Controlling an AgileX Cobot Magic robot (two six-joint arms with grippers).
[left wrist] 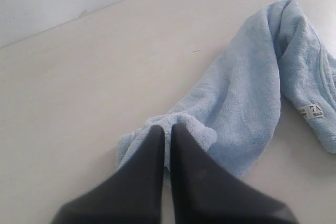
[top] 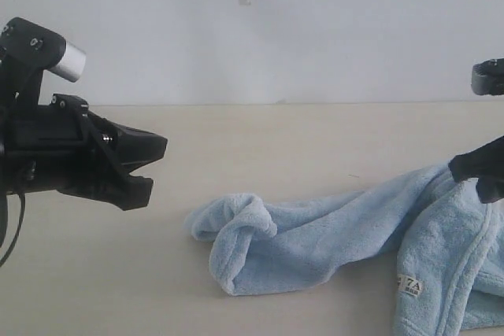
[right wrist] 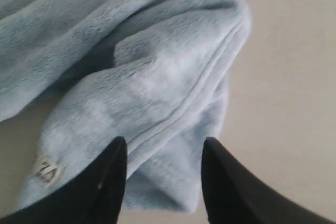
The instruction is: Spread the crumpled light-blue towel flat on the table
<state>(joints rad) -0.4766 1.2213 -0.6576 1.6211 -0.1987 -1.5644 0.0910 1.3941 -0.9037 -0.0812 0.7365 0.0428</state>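
Bench (top: 276, 139) is carrying the towel (top: 315, 234), lying crumpled in a long roll | my left hand (top: 153, 164) is hovering beside its rolled end, jaws pressed together, empty | my right hand (right wrist: 164, 142) is standing part open over the hemmed fold | white tag (top: 409, 285) is facing up
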